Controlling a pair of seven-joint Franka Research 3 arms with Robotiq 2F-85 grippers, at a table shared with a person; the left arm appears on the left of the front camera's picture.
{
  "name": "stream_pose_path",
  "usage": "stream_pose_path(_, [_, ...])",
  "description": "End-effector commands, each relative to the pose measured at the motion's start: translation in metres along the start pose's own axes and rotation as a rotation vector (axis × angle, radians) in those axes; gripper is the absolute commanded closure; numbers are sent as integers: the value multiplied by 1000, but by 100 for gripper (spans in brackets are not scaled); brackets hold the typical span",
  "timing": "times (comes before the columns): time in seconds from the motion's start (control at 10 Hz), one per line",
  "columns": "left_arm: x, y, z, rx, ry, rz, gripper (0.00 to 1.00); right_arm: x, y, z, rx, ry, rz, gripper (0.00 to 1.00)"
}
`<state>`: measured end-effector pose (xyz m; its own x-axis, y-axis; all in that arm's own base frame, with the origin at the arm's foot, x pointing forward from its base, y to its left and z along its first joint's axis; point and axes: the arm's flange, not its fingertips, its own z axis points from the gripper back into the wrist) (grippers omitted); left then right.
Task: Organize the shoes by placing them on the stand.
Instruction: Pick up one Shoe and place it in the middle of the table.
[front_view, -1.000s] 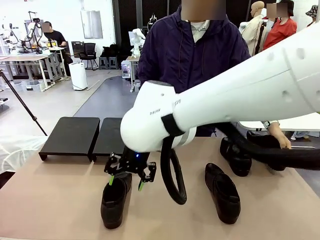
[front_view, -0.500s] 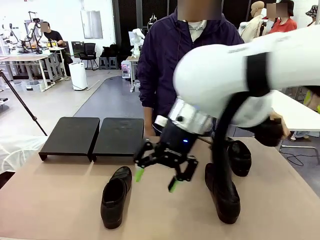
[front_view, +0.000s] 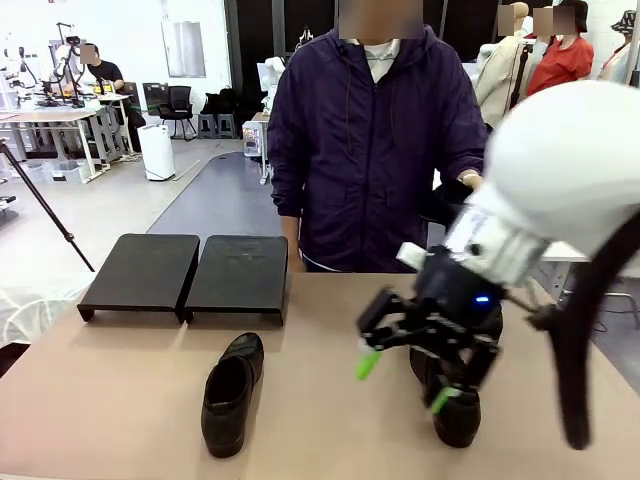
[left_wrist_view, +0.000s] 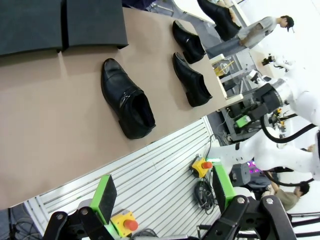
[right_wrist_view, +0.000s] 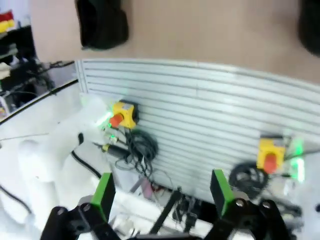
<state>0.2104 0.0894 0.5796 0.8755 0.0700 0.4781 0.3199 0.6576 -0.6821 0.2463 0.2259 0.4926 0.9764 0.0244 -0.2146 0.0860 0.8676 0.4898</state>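
One black shoe (front_view: 228, 395) lies at the table's front left, heel toward me. A second shoe (front_view: 458, 418) lies at the front right, partly hidden by my right gripper (front_view: 405, 382), which hangs open high above it. The left wrist view looks down on these shoes (left_wrist_view: 127, 102) (left_wrist_view: 191, 80) and on a third shoe (left_wrist_view: 187, 40) farther back. The person holds a fourth shoe (front_view: 448, 200) up in one hand. The stand's two black platforms (front_view: 143, 268) (front_view: 238, 272) sit bare at the back left. My left gripper (left_wrist_view: 164, 195) is open, high off the table's near edge.
The person (front_view: 370, 150) stands at the far edge, behind the middle of the table. Below the near edge are a grey slatted panel (right_wrist_view: 200, 105) and yellow stop-button boxes (right_wrist_view: 122, 115). Bare tabletop (front_view: 320, 400) lies between the two front shoes.
My right arm swung from over the left shoe across to the right one, gripper still open. The person lifted a shoe off the table's right side.
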Motion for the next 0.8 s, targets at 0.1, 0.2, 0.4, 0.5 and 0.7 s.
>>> stream_pose_path(0.1, [-2, 0, -3, -18, -7, -14, 0, -36, -87, 95, 90, 75, -52, 0])
stream_pose_path(0.2, [-2, 0, -3, -18, -7, -14, 0, -48, -114, 125, 115, 28, -27, 0])
stream_pose_path(0.4, [-2, 0, -3, -18, -7, -14, 0, -76, -170, 179, 136, -86, -49, 0])
stream_pose_path(0.5, [-2, 0, -3, -18, -7, -14, 0, -93, -199, 200, 183, -117, -30, 0])
stream_pose_path(0.7, [-2, 0, -3, -18, -7, -14, 0, -119, -254, 229, 368, -269, -48, 0])
